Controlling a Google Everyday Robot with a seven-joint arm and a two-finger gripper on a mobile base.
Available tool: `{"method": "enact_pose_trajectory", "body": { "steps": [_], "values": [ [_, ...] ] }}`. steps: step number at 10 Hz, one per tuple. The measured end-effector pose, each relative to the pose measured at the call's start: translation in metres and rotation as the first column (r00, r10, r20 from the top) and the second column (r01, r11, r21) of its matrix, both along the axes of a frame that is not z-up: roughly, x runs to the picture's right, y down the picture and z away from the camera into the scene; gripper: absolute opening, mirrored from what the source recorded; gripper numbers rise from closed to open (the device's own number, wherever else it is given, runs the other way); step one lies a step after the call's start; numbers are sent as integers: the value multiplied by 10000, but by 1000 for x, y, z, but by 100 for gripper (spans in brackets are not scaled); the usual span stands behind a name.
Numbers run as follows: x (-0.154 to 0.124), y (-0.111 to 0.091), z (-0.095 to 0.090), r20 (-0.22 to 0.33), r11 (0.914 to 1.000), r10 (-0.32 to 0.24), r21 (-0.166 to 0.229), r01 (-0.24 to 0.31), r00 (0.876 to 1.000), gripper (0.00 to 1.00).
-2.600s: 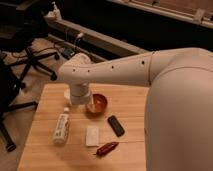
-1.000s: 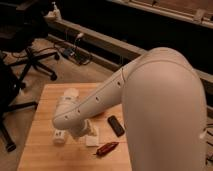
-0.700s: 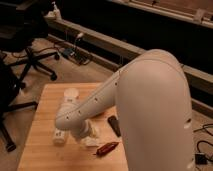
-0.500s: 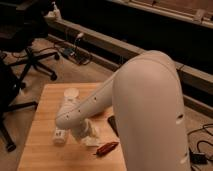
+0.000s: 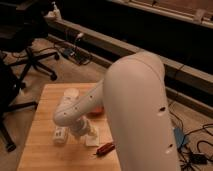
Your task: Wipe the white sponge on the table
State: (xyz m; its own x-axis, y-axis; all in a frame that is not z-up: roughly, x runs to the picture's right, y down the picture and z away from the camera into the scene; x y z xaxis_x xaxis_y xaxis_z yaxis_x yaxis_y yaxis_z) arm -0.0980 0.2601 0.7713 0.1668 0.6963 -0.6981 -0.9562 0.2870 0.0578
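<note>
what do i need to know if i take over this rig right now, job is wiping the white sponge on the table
Claw: open, low over the table, right at the white sponge. I see nothing held in it.
White sponge: flat on the table near the front, partly under the claw. I cannot tell whether they touch.
Nearby: white bottle just picture-left of the claw, small red item picture-right of the sponge, white cup toward the back, red bowl mostly hidden by the arm.
Done: claw is at the sponge.
Left: probably grip or press the sponge, then wipe it across the table.
</note>
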Motion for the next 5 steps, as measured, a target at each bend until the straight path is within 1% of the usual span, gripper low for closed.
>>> {"method": "enact_pose_trajectory", "body": {
  "steps": [3, 5],
  "values": [
    [-3, -5, 5, -208, 9999, -171, 21, 171, 9996, 65],
    [-4, -6, 9, -331, 9999, -111, 28, 112, 9994, 65]
  ]
}}
